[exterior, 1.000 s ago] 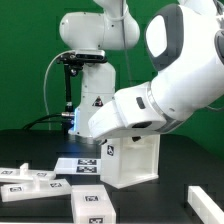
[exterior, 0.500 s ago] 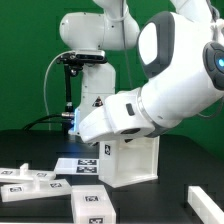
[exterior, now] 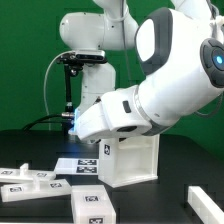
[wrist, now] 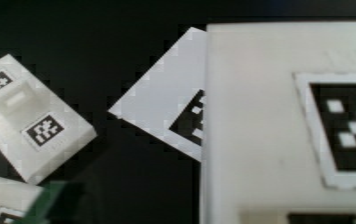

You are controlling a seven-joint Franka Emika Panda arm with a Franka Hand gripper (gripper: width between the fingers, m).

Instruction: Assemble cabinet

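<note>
A: Looking across the black table (exterior: 160, 203): finding the cabinet (exterior: 130, 160) upright near the middle, sitting just beside the marker board (exterior: 78, 166), leaving open room toward the exterior view's right.

B: Noticing the arm (exterior: 150, 105) leaning further toward the exterior view's left than half a second ago. Seeing the claw, partly open and closing.

no readable text or numbers
</note>
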